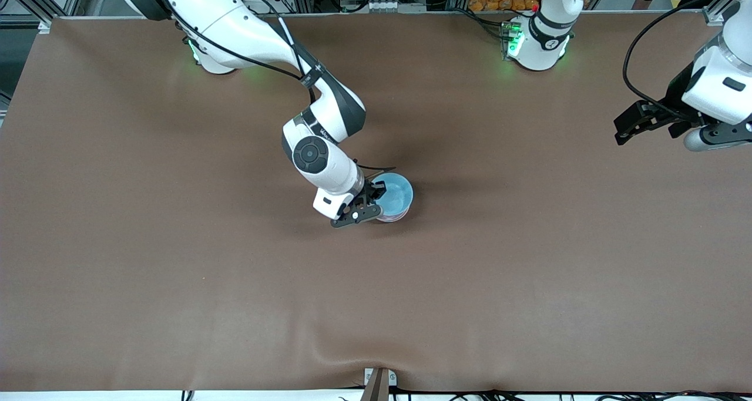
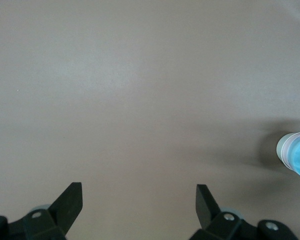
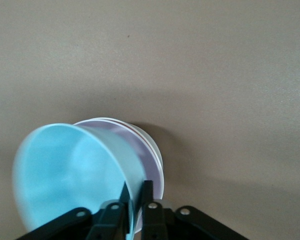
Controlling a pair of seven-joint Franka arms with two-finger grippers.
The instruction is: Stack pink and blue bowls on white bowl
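The right gripper [image 1: 376, 196] sat at the stack mid-bench, its fingers [image 3: 146, 197] pinched close on either side of the blue bowl [image 1: 396, 194] rim, one inside, one outside. That one blue bowl nested on one pink bowl [image 1: 392, 216], with one white bowl [image 3: 156, 156] edging out beneath. The left gripper [image 1: 631, 125] waited over the left arm's end of the bench [image 1: 529, 283], fingers spread wide, holding nothing.

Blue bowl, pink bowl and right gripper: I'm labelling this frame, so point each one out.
blue bowl [image 1: 397, 194]: front view, inside of the bowl.
pink bowl [image 1: 392, 217]: front view, sliver of side wall under the blue bowl.
right gripper [image 1: 376, 193]: front view, between its fingertips at the blue bowl's rim.
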